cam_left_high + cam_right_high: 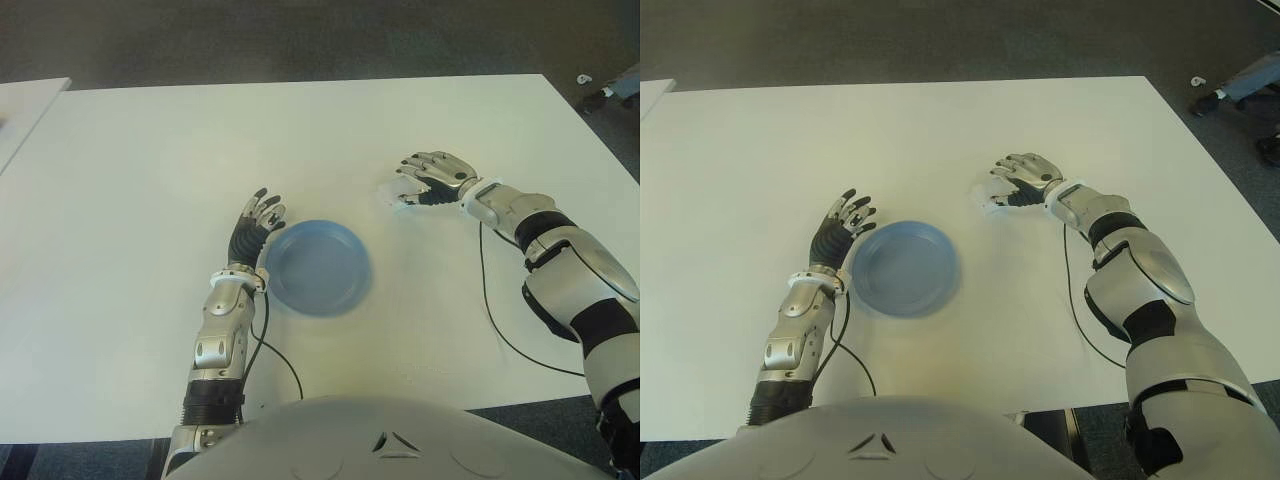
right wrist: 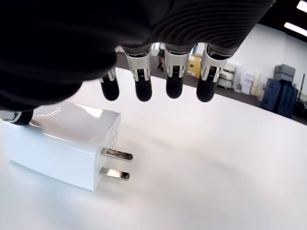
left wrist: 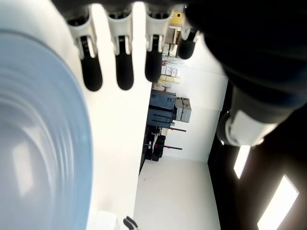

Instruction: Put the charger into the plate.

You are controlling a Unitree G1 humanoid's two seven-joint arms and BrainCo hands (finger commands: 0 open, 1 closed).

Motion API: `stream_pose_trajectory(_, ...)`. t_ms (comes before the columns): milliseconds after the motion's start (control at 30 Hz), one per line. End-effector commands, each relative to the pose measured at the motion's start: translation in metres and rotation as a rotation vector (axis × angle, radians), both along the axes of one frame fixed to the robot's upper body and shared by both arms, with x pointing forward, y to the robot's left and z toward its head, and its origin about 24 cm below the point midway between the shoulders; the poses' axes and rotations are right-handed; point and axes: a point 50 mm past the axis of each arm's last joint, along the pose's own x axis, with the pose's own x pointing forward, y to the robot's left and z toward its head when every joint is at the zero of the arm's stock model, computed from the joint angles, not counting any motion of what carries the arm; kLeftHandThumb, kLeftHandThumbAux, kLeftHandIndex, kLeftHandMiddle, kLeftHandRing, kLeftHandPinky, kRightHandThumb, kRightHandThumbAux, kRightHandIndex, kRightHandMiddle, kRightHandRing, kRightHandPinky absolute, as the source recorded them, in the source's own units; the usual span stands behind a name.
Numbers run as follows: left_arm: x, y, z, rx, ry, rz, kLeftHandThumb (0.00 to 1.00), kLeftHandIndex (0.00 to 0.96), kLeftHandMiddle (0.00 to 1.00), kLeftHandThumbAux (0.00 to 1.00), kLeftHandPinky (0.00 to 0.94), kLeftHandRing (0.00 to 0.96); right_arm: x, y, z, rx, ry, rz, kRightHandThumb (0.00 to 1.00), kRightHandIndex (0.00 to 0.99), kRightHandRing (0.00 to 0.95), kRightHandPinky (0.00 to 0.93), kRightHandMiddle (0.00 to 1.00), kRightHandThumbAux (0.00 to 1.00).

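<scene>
- The white table (image 1: 150, 200) fills the robot's forward view. Its bare top leaves a clear run between the 2 task items, so nothing appears to stand in the way of a carry.
- The blue plate (image 1: 318, 268) lies flat and empty near the table's middle, within reach of both arms; it is the drop target and, judging by its bare bowl, still waits for its load.
- The right hand (image 1: 432, 178) hovers at about 2 o'clock from the plate. Its 4 fingers (image 2: 174, 81) are stretched out straight above the charger, nothing yet gripped, and the thumb tip seems to touch the block's far end. The pose reads as the start of a grasp from the side.
- The left hand (image 1: 256, 222) shows just beside the plate's rim at 9 o'clock, fingers extended and relaxed, holding nothing. It looks idle, perhaps placed there to steady the dish.
- The charger (image 2: 62, 141), a white block with 2 metal prongs, lies on its side on the table under the right palm, well apart from the plate at about 2 o'clock from it. Lying flat, it offers its long sides to a pinch between thumb and fingers.
- A thin black cable (image 1: 500, 320) trails from the right forearm across the table; it belongs to the arm, not the charger.
</scene>
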Motion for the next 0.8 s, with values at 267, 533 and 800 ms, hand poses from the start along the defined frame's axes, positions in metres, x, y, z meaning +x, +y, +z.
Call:
stream_pose_trajectory(267,-0.002,-0.001,-0.003,-0.009,0.021,-0.02,0.088,0.09,0.181,0.587,0.271,0.224,-0.015,0.002,-0.022,-0.063,0.049,0.092,0.385,0.0,0.0,0.0,0.0,0.146)
stream_pose_trajectory(533,-0.002,-0.002,-0.003,-0.008,0.018,-0.019,0.087,0.089,0.182,0.584,0.271,0.224,-0.017,0.006,-0.026,-0.073,0.06,0.122,0.371,0.0,0.0,0.0,0.0,0.143)
stream_pose_trajectory(800,-0.002,-0.001,-0.003,0.001,0.016,-0.024,0.063,0.091,0.187,0.584,0.277,0.225,-0.025,0.02,-0.035,-0.058,0.103,0.207,0.36,0.0,0.0,0.0,0.0,0.15)
